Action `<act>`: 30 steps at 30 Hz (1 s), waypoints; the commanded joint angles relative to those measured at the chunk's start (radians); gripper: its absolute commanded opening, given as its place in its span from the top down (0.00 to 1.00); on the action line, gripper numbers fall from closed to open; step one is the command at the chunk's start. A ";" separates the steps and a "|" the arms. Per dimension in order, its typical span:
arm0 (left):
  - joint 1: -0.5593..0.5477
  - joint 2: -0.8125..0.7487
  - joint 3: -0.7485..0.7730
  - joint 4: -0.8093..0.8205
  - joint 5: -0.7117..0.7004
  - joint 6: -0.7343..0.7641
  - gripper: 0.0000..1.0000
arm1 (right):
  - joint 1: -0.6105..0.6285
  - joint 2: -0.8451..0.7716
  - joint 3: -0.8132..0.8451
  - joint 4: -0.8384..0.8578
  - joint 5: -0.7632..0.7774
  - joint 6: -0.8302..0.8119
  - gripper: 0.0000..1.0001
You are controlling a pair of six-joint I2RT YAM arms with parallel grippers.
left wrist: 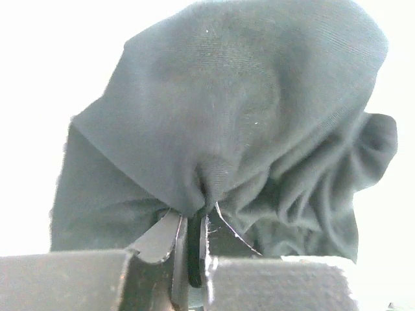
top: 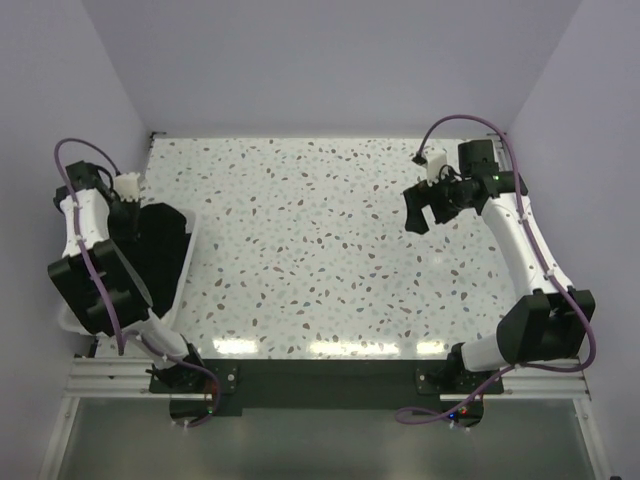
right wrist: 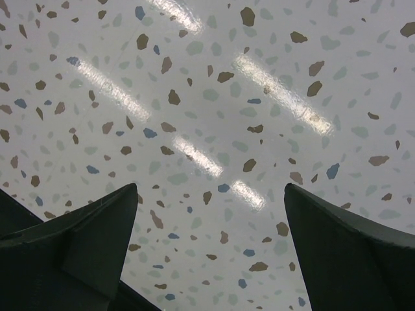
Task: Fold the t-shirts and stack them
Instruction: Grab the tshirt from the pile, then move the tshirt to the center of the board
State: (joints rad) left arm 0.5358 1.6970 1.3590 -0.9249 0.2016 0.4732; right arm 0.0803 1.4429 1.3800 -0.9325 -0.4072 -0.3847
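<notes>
The black t-shirt [top: 160,248] lies bunched in the white basket [top: 187,272] at the table's left edge. My left gripper [top: 137,218] reaches into the basket. In the left wrist view the left gripper [left wrist: 193,219] is shut on a pinched fold of the black t-shirt [left wrist: 227,110], which hangs in gathered folds beyond the fingers. My right gripper [top: 426,211] is open and empty above the far right of the table; in the right wrist view the right gripper [right wrist: 211,186] has only bare tabletop between its fingers. No white t-shirt is in view.
The speckled terrazzo tabletop [top: 320,250] spans the middle of the top view, with pale walls at the back and sides. The basket's wall stands along the left edge beside the left arm.
</notes>
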 commanded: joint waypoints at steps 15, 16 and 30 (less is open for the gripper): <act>-0.195 -0.158 0.925 -0.071 0.318 -0.186 1.00 | 0.001 -0.064 0.001 0.063 0.008 0.036 0.01; -0.223 -0.169 0.925 -0.021 0.329 -0.215 1.00 | 0.001 -0.071 0.001 0.069 0.013 0.041 0.01; -0.638 -0.123 0.731 0.578 0.518 -0.588 1.00 | -0.017 -0.141 0.059 0.109 0.197 0.147 0.01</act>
State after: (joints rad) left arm -0.0208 1.5730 2.1841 -0.4911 0.6556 -0.0444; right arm 0.0723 1.3243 1.3838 -0.8406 -0.2661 -0.2771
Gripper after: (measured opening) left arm 0.084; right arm 0.986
